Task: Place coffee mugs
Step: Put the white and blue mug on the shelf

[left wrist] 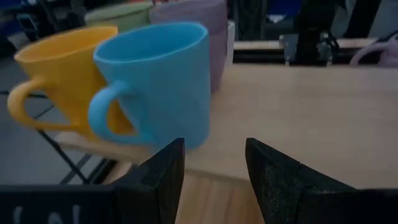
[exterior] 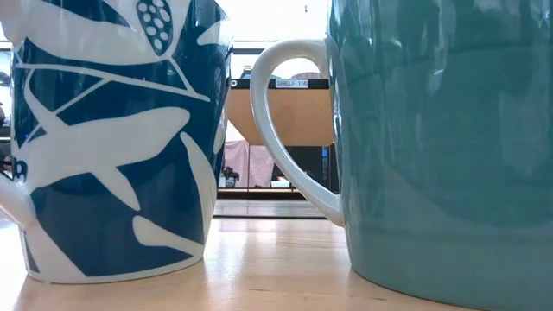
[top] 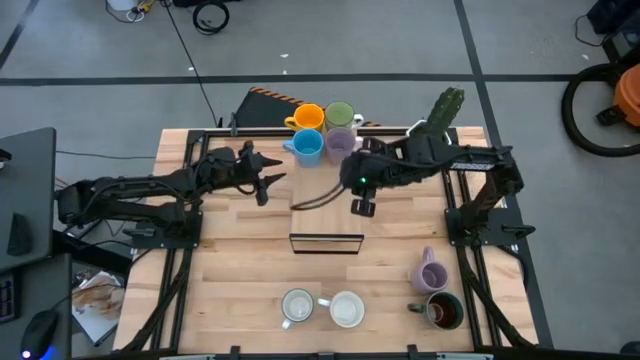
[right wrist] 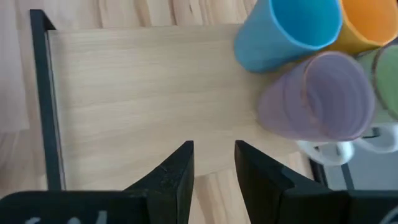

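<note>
Four mugs stand close together on a raised wooden shelf (top: 330,190) at the far middle: orange (top: 308,117), green (top: 339,112), blue (top: 306,147) and purple (top: 340,142). My left gripper (top: 268,182) hovers open just left of the blue mug (left wrist: 158,81), fingers level and pointing at it, touching nothing. My right gripper (top: 362,207) hangs open over the shelf board (right wrist: 137,93), right of the purple mug (right wrist: 317,93). Near the table's front edge stand two mugs that are white inside (top: 297,307) (top: 346,309), a second purple mug (top: 431,272) and a dark one (top: 444,311).
A cactus in a white planter (top: 447,108) stands at the far right behind my right arm. The shelf's black frame (top: 326,241) crosses the table's middle. The low view is filled by a blue-and-white patterned mug (exterior: 112,138) and a teal mug (exterior: 441,138) with a white handle.
</note>
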Robot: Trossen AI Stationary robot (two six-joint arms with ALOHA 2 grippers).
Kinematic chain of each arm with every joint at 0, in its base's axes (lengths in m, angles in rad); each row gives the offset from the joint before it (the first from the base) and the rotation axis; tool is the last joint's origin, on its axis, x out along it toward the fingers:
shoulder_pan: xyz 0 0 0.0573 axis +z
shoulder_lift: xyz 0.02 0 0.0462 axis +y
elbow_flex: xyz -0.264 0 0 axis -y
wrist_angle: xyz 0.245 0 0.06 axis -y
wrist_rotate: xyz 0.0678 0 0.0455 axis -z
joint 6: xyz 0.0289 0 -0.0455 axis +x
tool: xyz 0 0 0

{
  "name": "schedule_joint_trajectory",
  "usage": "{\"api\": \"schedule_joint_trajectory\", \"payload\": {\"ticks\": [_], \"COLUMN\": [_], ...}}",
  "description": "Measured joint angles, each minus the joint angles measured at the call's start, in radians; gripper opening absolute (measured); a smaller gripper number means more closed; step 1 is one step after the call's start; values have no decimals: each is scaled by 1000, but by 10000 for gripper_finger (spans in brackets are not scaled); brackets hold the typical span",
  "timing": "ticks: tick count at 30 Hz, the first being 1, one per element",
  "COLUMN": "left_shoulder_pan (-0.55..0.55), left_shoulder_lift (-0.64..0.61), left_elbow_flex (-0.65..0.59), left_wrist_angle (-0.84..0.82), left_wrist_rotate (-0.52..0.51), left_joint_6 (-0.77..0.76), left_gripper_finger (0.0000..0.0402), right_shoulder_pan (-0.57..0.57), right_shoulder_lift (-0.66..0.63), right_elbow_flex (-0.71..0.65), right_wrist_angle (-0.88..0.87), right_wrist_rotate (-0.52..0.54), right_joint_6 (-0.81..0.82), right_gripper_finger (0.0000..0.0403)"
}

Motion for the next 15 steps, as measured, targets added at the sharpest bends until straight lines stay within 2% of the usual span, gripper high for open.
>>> {"api": "schedule_joint_trajectory", "payload": {"ticks": [8,12,15], "left_shoulder_pan": [-1,-1,-4], "left_shoulder_lift": [154,205,229], "left_elbow_flex": [-13,-13,-13], "left_wrist_angle": [209,279,303], "left_wrist_rotate": [-17,-79,-81], "left_joint_6": [-4,-12,-14], "left_gripper_finger": [176,176,176], "right_shoulder_pan": [73,102,121], "right_shoulder_lift": [-120,-170,-198], "right_elbow_flex": [-233,-311,-351], "right_wrist_angle": [137,165,171], "right_wrist_rotate": [63,64,64], "right_joint_6": [93,147,191], "right_gripper_finger": [122,122,122]}}
